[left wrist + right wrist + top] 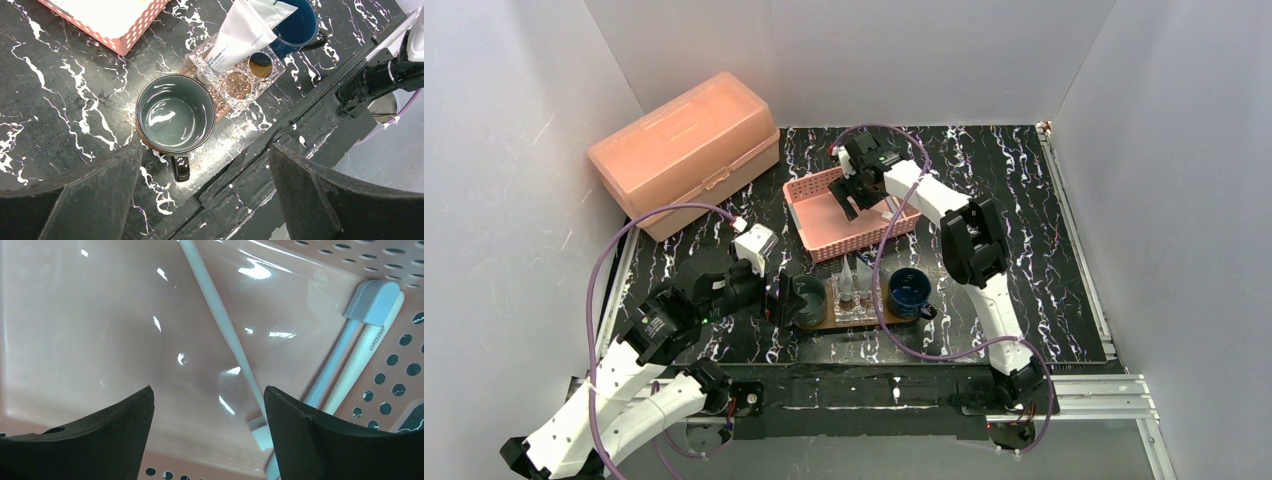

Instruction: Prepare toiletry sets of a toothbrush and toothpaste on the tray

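In the top view the tray shows only a thin brown edge. The grey mug, clear box and blue mug cover the rest. The right gripper hides most of what lies in the pink basket. In the right wrist view a white toothbrush runs off at 12 o'clock. A pair of toothbrushes passes behind a finger at 5 o'clock. In the left wrist view the toothpaste tubes are cut off at 12 o'clock.
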`<state>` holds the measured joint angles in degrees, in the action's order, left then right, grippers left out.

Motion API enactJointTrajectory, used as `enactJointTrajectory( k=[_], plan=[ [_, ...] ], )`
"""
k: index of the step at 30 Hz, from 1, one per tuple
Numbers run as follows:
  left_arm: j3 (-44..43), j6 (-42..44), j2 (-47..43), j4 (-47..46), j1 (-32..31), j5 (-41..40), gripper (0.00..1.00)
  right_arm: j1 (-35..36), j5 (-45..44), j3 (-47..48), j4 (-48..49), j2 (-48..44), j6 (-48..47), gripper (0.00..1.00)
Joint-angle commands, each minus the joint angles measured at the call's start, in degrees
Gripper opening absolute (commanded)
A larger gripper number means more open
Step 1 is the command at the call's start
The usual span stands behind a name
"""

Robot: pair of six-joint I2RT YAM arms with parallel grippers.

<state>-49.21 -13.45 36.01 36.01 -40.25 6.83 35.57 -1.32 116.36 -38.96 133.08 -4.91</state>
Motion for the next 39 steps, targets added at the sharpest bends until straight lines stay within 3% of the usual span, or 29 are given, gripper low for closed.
enactJointTrajectory(
  k=[1,11,17,31,35,39],
  plan=[
    [0.34,0.71,-0.5,-0.68,-0.05,0.55,0.99,-0.38,-0.65,3.28,0.95,2.06,-1.84,0.89],
    [0.39,0.71,-0.55,-0.67,-0.07,0.29,0.99,-0.59,-1.08,3.78,0.39,5.05,-3.66,0.83],
    [0.35,0.71,-0.42,-0.69,-0.09,0.29,0.99,-0.59,0.76,2.36,0.13,6.04,-3.11,0.68],
    [0.34,0.71,-0.34,-0.68,-0.08,0.55,0.99,-0.36,4.23,-2.81,0.6,4.82,-1.77,0.13],
    [0.37,0.71,-0.33,-0.67,-0.09,0.64,1.0,0.01,5.42,-5.61,1.88,3.14,-1.68,0.01],
    [0.34,0.71,-0.33,-0.68,-0.08,0.73,0.99,0.52,6.22,-7.76,3.04,0.99,-1.69,0.01]
  ],
)
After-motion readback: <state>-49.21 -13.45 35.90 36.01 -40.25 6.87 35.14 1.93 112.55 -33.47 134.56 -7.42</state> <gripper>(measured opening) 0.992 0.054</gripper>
